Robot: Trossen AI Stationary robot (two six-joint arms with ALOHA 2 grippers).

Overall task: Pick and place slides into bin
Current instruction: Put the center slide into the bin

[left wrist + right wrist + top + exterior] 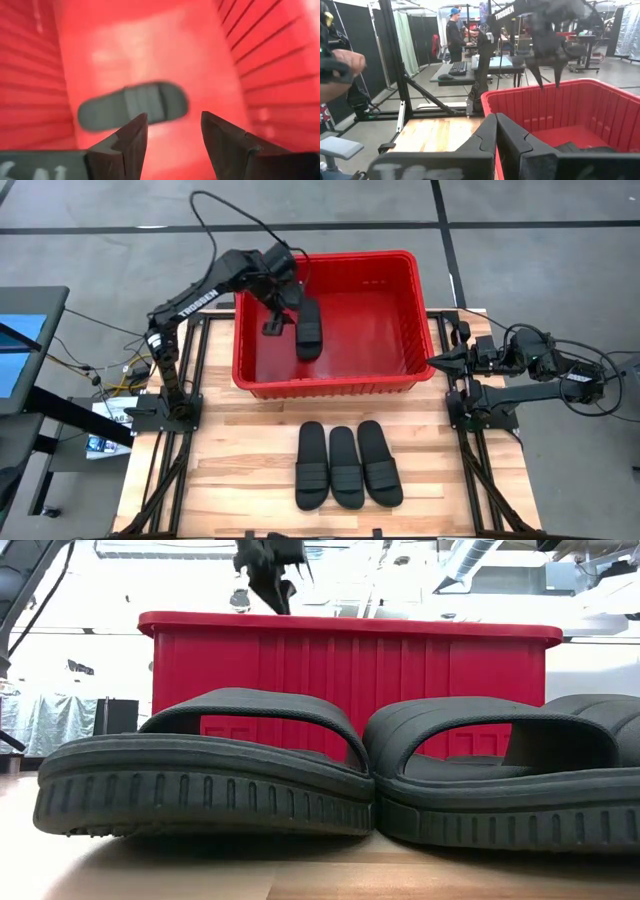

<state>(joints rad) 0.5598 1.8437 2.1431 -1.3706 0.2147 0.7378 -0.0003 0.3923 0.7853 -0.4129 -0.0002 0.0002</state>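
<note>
The left claw (272, 328) is held above the red bin (405, 315), its fingers apart and gripping nothing. One black slide (309, 329) lies on the bin floor just beside it. Three slides (348, 465) lie side by side near the desk's (240, 460) front edge. The right claw (436, 360), fingers together, is parked at the desk's right edge.

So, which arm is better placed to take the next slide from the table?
Probably the left. Its pincer is open above the bin, where one slide already lies, so it is free. The right pincer is shut and waits beside the bin. The three slides lie mid-table, no nearer to either arm.
</note>
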